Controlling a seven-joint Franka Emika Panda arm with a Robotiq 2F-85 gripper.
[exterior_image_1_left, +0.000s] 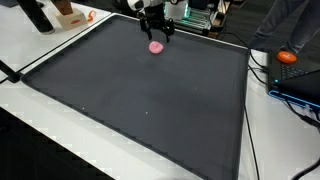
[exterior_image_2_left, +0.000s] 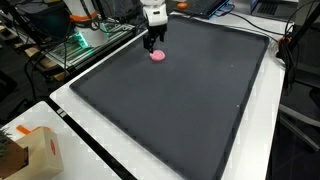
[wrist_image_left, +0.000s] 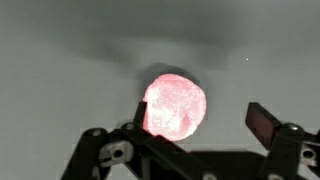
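A small pink rounded object (exterior_image_1_left: 156, 46) lies on the dark mat (exterior_image_1_left: 140, 100) near its far edge; it shows too in an exterior view (exterior_image_2_left: 157, 56). My gripper (exterior_image_1_left: 156, 33) hangs right above it with its jaws wide open. In the wrist view the pink object (wrist_image_left: 176, 105) glows bright between the fingers, close against the left finger (wrist_image_left: 139, 112), with a gap to the right finger (wrist_image_left: 264, 122). The gripper (wrist_image_left: 201, 118) holds nothing.
A white table border frames the mat (exterior_image_2_left: 190, 100). An orange object (exterior_image_1_left: 288, 57) and cables lie off to one side. A cardboard box (exterior_image_2_left: 30, 152) sits at a table corner. Equipment with green lights (exterior_image_2_left: 85, 40) stands behind the arm.
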